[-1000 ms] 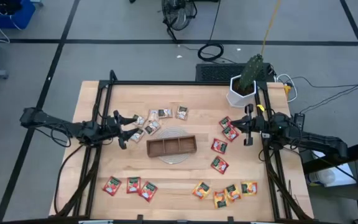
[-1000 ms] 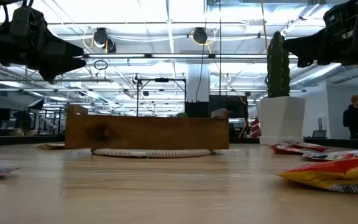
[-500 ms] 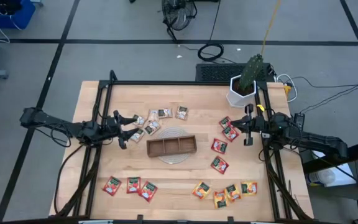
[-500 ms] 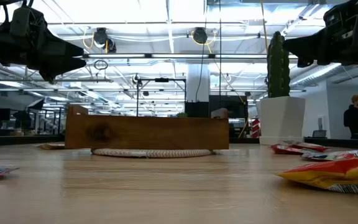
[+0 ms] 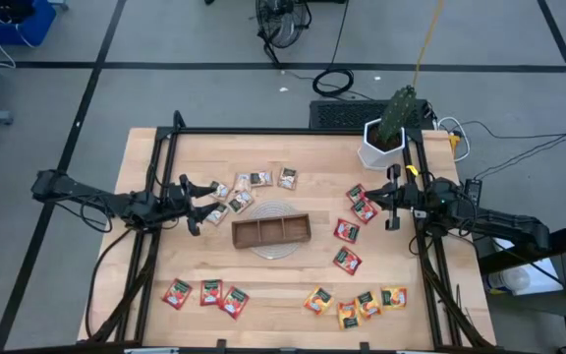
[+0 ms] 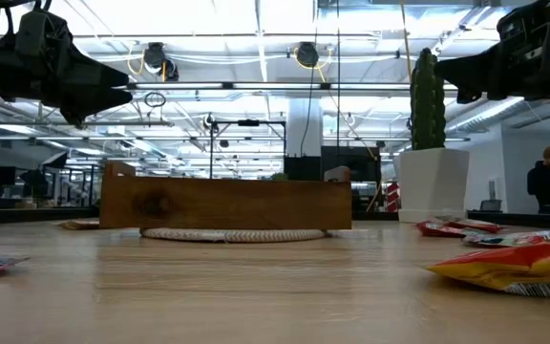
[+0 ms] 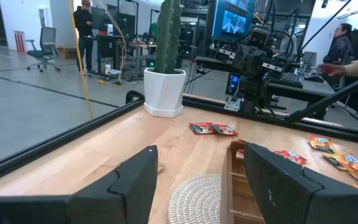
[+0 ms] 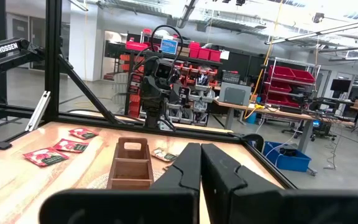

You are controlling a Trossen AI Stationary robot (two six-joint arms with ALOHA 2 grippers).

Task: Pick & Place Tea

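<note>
Nothing has moved over the last second: the left end effector [image 5: 200,202] hangs open and empty beside the pale beige tea sachets [image 5: 240,198] on the worktop [image 5: 293,278], the right end effector [image 5: 389,204] shut near the red sachets [image 5: 364,208], the brown three-compartment wooden tray [image 5: 271,232] unfilled, so sorting seems unstarted.

Seven red sachets [image 5: 347,230], six beige [image 5: 260,179], four orange-yellow [image 5: 367,304]

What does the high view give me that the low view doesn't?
High view only: the wooden tray's three empty compartments, the pale beige sachets by the open left pincer, the three red sachets at the near left, and the shut right pincer.

Low view only: a person in the room behind.

Both: tray, woven mat, potted cactus, red sachets on the right.
</note>
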